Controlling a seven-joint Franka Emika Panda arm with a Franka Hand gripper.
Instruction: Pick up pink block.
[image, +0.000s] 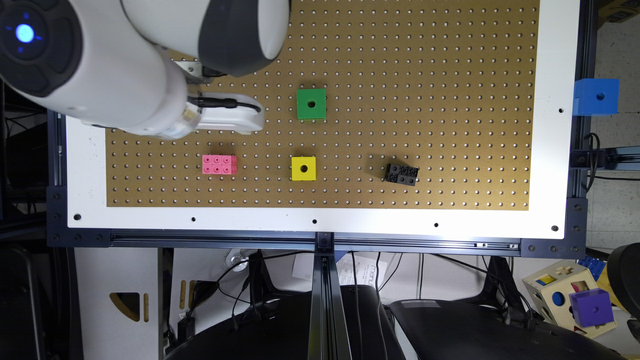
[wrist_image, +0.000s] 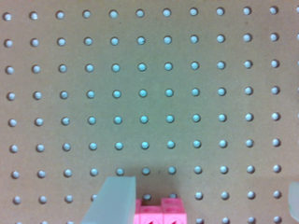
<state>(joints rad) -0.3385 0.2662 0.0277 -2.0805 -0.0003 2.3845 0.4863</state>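
Note:
The pink block lies flat on the brown pegboard, toward the exterior view's left, studs up. My gripper hangs over the board just behind it, farther from the front edge. In the wrist view the pink block peeks in at the frame's edge, right beside one translucent finger. The other finger stands far off at the opposite edge. The gripper is open and holds nothing.
A green cube with a hole, a yellow cube with a hole and a black studded brick sit on the board to the exterior view's right of the pink block. A blue cube sits off the white border.

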